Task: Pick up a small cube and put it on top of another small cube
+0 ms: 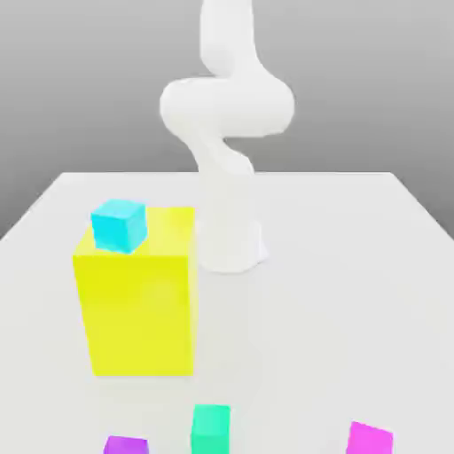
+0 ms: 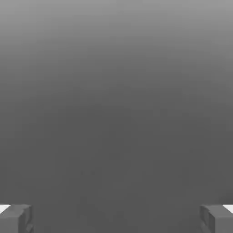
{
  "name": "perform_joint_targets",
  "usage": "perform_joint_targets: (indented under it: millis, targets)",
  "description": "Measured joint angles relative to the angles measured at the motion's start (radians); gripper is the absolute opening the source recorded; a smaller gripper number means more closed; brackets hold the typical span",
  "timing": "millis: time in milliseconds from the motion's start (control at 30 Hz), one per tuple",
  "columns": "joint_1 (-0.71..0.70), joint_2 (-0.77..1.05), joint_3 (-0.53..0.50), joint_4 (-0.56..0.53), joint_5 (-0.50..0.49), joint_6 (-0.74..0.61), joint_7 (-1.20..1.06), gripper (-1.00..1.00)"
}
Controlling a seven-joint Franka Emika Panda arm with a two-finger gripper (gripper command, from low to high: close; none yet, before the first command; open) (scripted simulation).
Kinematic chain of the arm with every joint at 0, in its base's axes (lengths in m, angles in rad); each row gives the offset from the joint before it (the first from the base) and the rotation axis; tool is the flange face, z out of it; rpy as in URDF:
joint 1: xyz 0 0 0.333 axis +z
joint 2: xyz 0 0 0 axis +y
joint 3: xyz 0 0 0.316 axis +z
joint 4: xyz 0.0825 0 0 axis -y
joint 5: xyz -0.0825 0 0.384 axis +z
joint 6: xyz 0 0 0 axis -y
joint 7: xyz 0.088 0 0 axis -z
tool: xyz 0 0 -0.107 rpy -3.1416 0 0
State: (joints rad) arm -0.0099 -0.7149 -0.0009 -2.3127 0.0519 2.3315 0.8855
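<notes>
The small cube (image 1: 211, 428), a plain teal-green one, rests on the white table near the front edge in the exterior view. A lighter cyan cube (image 1: 118, 224) sits on top of the big yellow block (image 1: 137, 310), at its front corner toward the exterior view's left. The white arm (image 1: 226, 177) rises from its base behind the yellow block and runs up out of the picture. In the hand view my gripper (image 2: 116, 218) is open, its grey fingertips (image 2: 16, 218) far apart with nothing between them, facing a plain grey backdrop.
A purple cube (image 1: 126, 445) lies at the front edge, to the teal-green cube's left in the exterior view. A magenta cube (image 1: 369, 439) lies at the front right. The white table (image 1: 355, 293) stretches wide to the exterior view's right.
</notes>
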Motion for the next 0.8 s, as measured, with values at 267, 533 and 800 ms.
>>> perform_joint_targets:
  millis: [267, 533, 800]
  targets:
    - [-0.039, 0.277, 0.03, -0.04, 0.134, 0.098, 0.303, 0.0]
    - [-0.078, 0.546, 0.081, -0.081, 0.17, 0.202, 0.668, 0.0]
    - [-0.079, 0.805, 0.074, -0.127, 0.073, 0.318, 1.127, 0.0]
